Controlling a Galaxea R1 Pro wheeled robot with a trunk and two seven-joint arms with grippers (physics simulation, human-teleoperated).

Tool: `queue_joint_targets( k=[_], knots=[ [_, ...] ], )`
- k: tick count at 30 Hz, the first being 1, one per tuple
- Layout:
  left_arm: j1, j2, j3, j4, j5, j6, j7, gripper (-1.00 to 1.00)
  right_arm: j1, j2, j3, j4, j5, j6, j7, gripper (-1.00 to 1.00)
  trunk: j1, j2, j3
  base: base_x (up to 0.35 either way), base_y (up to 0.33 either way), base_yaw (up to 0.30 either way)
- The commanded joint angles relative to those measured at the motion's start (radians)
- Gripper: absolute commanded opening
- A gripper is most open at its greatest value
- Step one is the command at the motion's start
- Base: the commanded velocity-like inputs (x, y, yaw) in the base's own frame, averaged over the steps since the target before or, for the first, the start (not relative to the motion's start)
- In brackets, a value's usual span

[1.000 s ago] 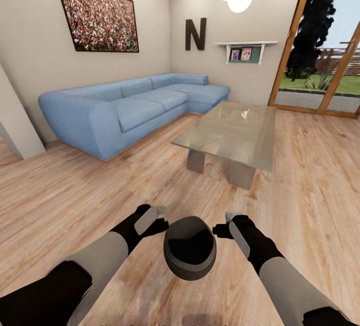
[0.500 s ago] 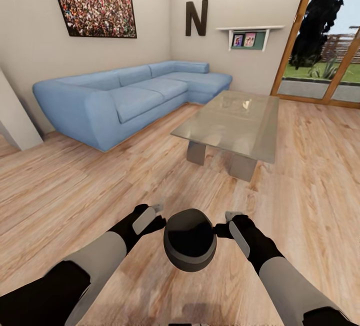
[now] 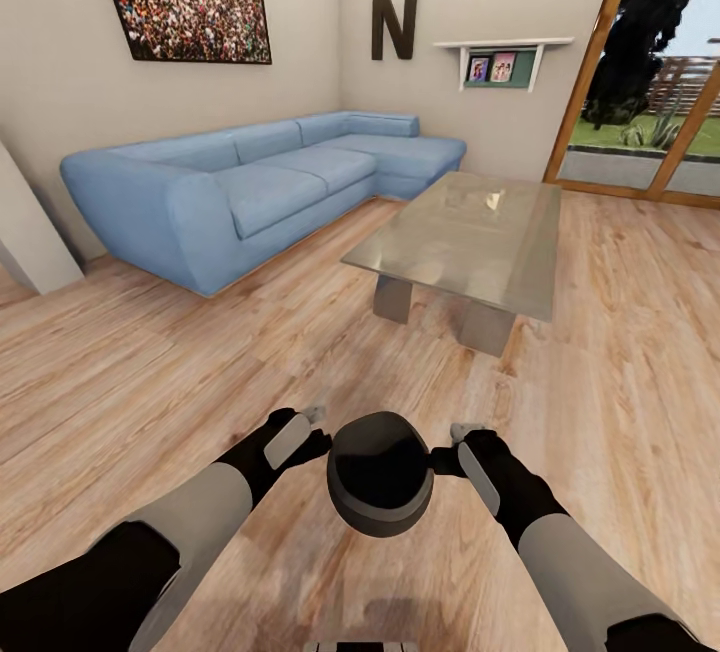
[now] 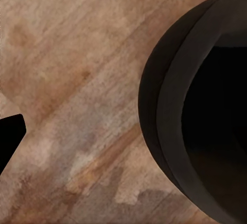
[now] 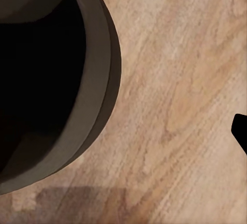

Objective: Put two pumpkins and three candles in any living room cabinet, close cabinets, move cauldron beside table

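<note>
You are in a living room with a pale wood-plank floor [image 3: 150, 372], a blue corner sofa [image 3: 250, 187] against the far walls and a low glass-topped table [image 3: 470, 242] standing ahead, a little to your right. A glazed door [image 3: 650, 82] opens onto a garden beyond it.

The cauldron [image 3: 380, 472], a dark round pot with its mouth facing up at the head camera, sits between your two grippers, low in front of the trunk. The left gripper [image 3: 315, 432] presses at one side of its rim and the right gripper [image 3: 450, 442] at the other, so the pot looks pinched between the two arms rather than caught inside either one. Whether each gripper's own fingers are spread or closed, I cannot tell; they are too small in the head view, and the wrist views show the pot's wall [image 4: 170, 131] and bare planks beside it.

By my reading you are on the cauldron step, carrying it toward the table. It is well apart from the table, with open floor between.

Next, you likely need to roll forward with the squeeze even on both sides, stop short of the table's legs [image 3: 393, 300], then lower the pot onto the floor just beside them before easing the arms apart.
</note>
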Motion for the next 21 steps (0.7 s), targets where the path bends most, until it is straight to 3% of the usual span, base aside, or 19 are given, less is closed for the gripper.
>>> queue_joint_targets(
  k=[1,9,21],
  knots=[
    [0.0,0.0,0.0,0.0,0.0,0.0,0.0,1.0,0.0,0.0,0.0,0.0,0.0,0.0,0.0,1.0,0.0,0.0,0.0,0.0,0.0,0.0],
    [0.0,0.0,-0.003,0.0,-0.001,0.0,-0.003,1.0,0.0,0.0,0.002,0.0,-0.001,0.0,0.0,1.0,0.0,0.0,0.0,0.167,0.0,0.0],
    [0.0,-0.009,-0.006,-0.003,-0.001,0.001,-0.002,1.0,0.0,0.001,0.002,0.001,-0.001,0.0,0.0,1.0,0.0,0.0,0.0,0.017,0.0,0.0]
  ],
)
